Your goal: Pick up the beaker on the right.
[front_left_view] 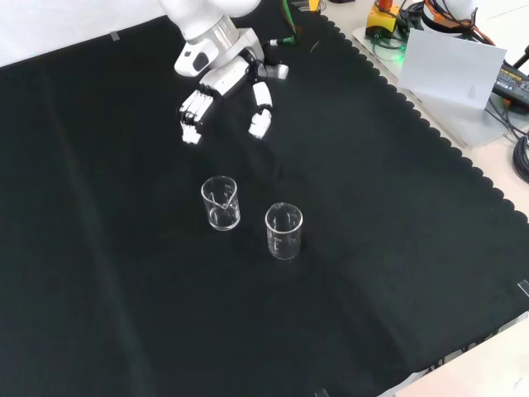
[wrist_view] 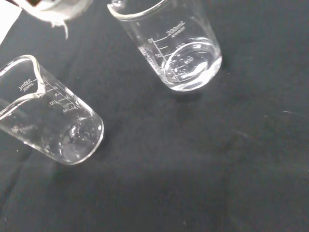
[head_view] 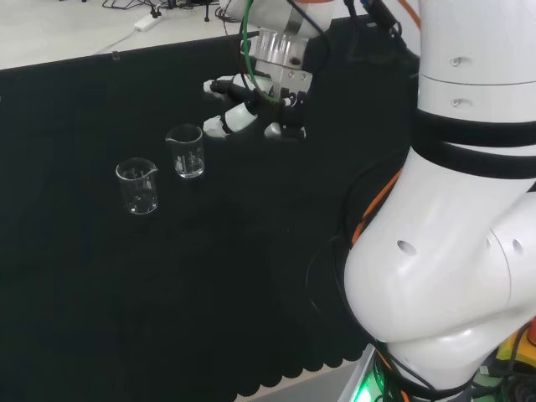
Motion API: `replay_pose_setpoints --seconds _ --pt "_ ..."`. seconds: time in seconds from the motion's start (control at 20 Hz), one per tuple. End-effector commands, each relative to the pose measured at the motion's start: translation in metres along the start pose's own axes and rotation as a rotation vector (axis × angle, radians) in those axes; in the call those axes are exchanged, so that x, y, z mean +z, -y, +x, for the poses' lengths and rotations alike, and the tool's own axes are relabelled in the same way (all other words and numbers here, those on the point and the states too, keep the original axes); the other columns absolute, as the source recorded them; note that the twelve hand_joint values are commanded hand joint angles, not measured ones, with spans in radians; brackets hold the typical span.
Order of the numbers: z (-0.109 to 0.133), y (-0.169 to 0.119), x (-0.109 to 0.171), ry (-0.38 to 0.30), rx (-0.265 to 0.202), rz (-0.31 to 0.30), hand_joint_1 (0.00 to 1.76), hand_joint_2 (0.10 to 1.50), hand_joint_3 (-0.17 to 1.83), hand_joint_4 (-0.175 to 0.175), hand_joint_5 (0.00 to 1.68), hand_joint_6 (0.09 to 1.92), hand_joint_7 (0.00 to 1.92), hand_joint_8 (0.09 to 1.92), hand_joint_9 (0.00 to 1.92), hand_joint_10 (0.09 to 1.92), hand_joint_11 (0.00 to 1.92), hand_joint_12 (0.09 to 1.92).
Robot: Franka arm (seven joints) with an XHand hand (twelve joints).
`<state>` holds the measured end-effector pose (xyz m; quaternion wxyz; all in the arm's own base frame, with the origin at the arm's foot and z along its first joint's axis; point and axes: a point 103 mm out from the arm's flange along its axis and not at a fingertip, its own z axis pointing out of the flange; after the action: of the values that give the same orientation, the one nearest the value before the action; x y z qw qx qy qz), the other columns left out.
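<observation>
Two clear glass beakers stand upright on the black cloth. In the head view one beaker [head_view: 186, 152] is to the right of the other beaker [head_view: 137, 186]. In the front view they are the nearer-to-hand beaker [front_left_view: 221, 203] and the lower-right beaker [front_left_view: 283, 231]. The hand [head_view: 266, 102] hovers to the right of both in the head view. In the front view the hand [front_left_view: 226, 76] is above them, open, with its fingers [front_left_view: 192, 112] stretched toward the beakers and nothing in it. The wrist view looks down at both: one beaker [wrist_view: 186, 53] and another beaker [wrist_view: 50, 123], both apart from the hand.
The arm's big white links [head_view: 452, 209] stand at the right of the head view. The cloth's scalloped edge [front_left_view: 430, 132] runs along the right in the front view, with a white sheet [front_left_view: 450, 66] and cables beyond it.
</observation>
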<state>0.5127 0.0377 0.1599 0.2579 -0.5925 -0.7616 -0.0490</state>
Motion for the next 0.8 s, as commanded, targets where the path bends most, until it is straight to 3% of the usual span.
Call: replay_pose_setpoints --seconds 0.05,0.5,0.8 --pt "0.004 -0.022 0.009 -0.027 -0.035 -0.023 0.72 0.57 0.63 -0.047 0.16 0.09 0.05 0.54 0.12 0.64 0.0 1.01" --pt "-0.008 -0.046 0.018 -0.059 -0.074 0.037 0.72 0.56 0.62 -0.05 0.15 0.09 0.05 0.54 0.15 0.66 0.0 0.99" --pt "-0.013 -0.054 0.027 -0.102 -0.11 0.035 0.72 0.55 0.61 -0.053 0.15 0.09 0.04 0.53 0.14 0.65 0.0 0.98"
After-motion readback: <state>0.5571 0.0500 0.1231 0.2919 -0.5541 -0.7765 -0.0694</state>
